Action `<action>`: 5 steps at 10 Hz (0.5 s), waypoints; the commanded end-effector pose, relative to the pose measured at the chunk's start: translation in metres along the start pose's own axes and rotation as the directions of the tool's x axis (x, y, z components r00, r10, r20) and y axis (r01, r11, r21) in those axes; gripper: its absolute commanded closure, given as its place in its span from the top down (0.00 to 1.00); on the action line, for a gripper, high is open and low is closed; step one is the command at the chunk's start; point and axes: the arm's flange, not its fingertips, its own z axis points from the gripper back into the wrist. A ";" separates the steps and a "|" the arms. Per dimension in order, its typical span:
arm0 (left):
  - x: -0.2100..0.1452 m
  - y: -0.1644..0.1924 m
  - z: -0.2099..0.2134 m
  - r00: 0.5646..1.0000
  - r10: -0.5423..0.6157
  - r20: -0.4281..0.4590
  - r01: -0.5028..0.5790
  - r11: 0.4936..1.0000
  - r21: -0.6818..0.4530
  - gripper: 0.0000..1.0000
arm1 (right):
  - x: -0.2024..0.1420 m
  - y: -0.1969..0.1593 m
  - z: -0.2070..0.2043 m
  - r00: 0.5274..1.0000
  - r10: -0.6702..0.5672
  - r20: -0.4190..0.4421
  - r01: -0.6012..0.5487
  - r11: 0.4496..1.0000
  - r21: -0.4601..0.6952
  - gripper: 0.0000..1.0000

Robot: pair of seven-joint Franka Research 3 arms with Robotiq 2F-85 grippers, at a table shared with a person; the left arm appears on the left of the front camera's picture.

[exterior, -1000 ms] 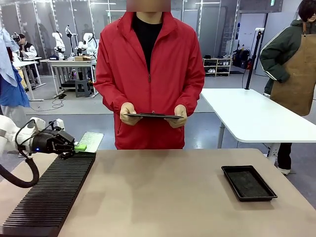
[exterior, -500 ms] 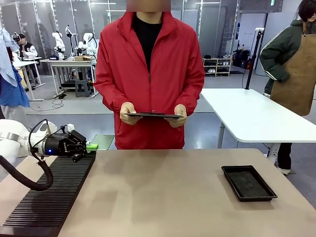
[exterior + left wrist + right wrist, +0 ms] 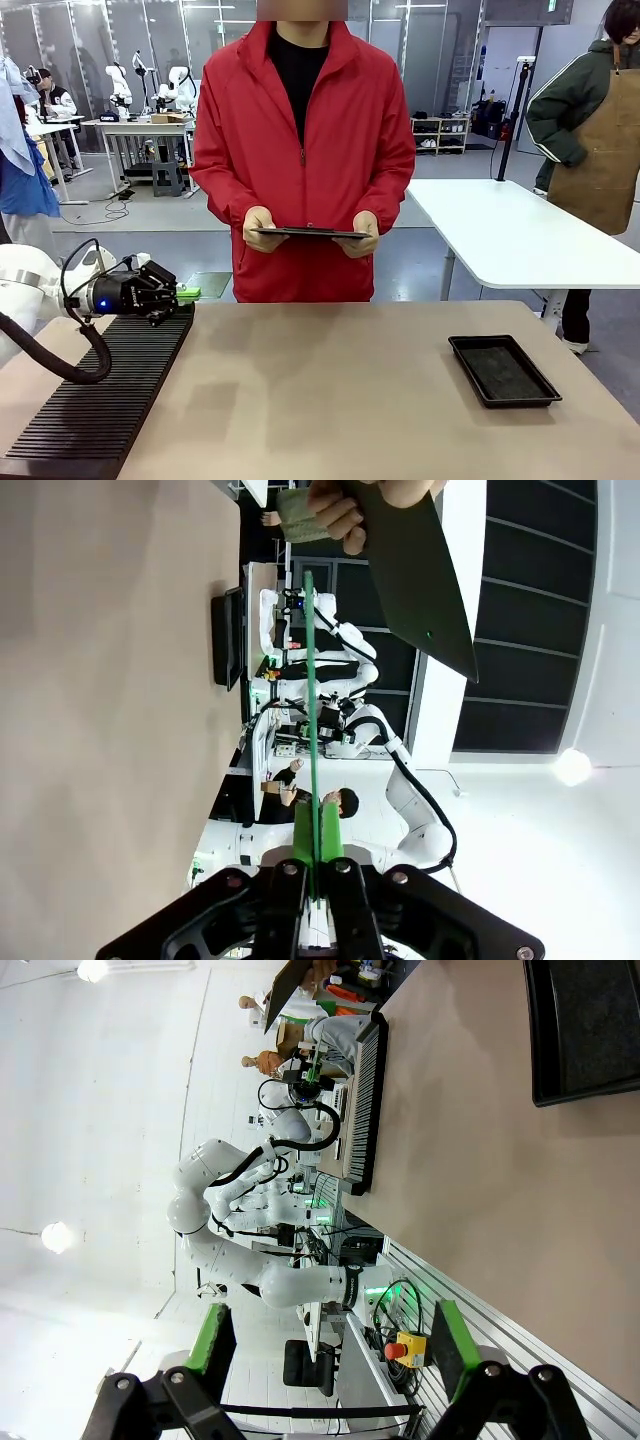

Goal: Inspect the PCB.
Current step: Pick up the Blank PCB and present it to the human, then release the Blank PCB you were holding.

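Item: PCB (image 3: 310, 710), one, thin green board. Location: clamped by one short end in the left pincer (image 3: 313, 825), whose green pads are closed flat on both faces. The board is clear of the counter (image 3: 320, 400) and just above the far end of the black slotted rack (image 3: 100, 400). In the left wrist view it stands edge-on, running straight out from the fingers toward the person. Item: right pincer (image 3: 328, 1345), jaws spread wide, nothing between them, held well back from the work. Item: shallow black tray (image 3: 503, 370), on the counter at the robot's right, well apart from the rack. Item: dark tablet (image 3: 310, 234), held level in both of the person's hands at the far side. Status: the board is out of the rack and in a firm grip, so the pick-up step appears done. The inspection itself looks early, since only the board's edge faces the wrist camera. Outstanding, by judgement: showing its faces for checking, then setting it down, possibly in the tray.
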 end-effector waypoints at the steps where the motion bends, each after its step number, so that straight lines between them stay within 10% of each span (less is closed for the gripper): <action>1: -0.001 0.001 0.000 1.000 0.001 -0.006 -0.001 1.000 0.006 0.03 | -0.003 0.000 0.000 1.000 0.004 -0.003 -0.004 1.000 0.004 1.00; 5: -0.001 0.001 0.000 1.000 0.001 -0.006 -0.001 1.000 0.006 0.03 | -0.003 0.000 0.000 1.000 0.004 -0.003 -0.004 1.000 0.004 1.00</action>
